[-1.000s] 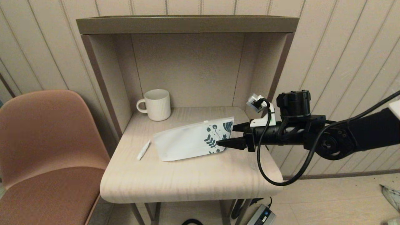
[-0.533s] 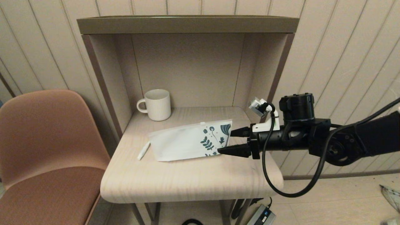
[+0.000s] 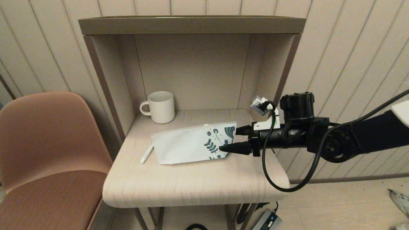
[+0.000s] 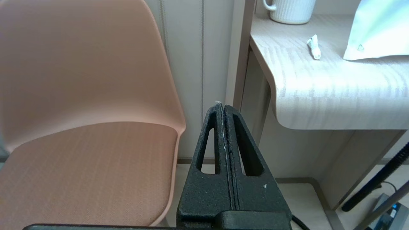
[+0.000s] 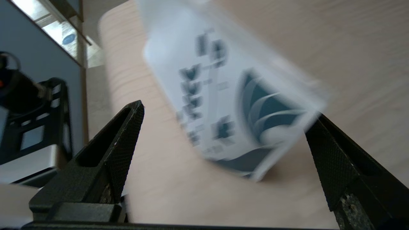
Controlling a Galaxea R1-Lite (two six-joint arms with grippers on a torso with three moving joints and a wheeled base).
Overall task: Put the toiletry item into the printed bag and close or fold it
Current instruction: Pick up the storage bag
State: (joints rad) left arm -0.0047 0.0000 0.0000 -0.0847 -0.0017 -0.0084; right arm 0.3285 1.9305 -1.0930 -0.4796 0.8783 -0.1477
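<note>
The printed bag (image 3: 188, 144) lies flat in the middle of the small table (image 3: 191, 187), with its leaf-printed end towards the right. The toiletry item (image 3: 147, 154), a slim white tube, lies just left of the bag and apart from it. My right gripper (image 3: 228, 139) is open at the bag's printed end, one finger on each side of that end's corner. The right wrist view shows the bag (image 5: 220, 73) between the spread fingers, with nothing pinched. My left gripper (image 4: 222, 107) is shut and empty, low beside the table; from it I see the tube (image 4: 314, 47) and the bag (image 4: 380, 28).
A ribbed white mug (image 3: 161, 107) stands at the back left of the table, inside the shelf alcove (image 3: 191, 70). A brown chair (image 3: 48, 143) sits close on the left. A power adapter (image 3: 266, 220) and cables lie on the floor below.
The bag has slid a little to the left on the table. My right gripper drew back and dipped, then returned to the printed end, staying open throughout.
</note>
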